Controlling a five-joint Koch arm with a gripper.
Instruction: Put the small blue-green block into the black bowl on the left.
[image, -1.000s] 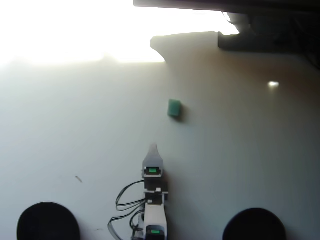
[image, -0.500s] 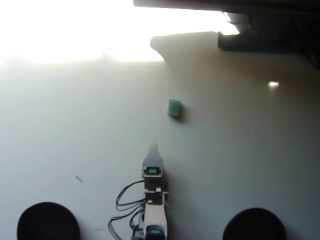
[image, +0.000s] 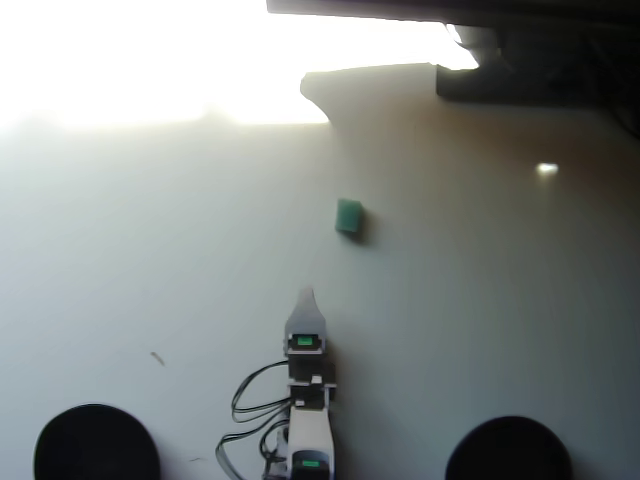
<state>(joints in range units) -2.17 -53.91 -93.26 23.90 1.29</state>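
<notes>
Small blue-green block (image: 349, 216) lying alone on the pale table (image: 150, 270), well ahead of the gripper (image: 306, 294) and slightly right of it in the overhead view. Only 1 pointed tip showing, so open or closed: cannot tell. Black bowl (image: 96, 443) at lower left, well apart, empty-looking. Probably light, rigid, flat-faced; best pinched across 2 opposite side faces, squarely, to avoid flicking away.

no readable text, labels, brands, numbers or signs anywhere
</notes>
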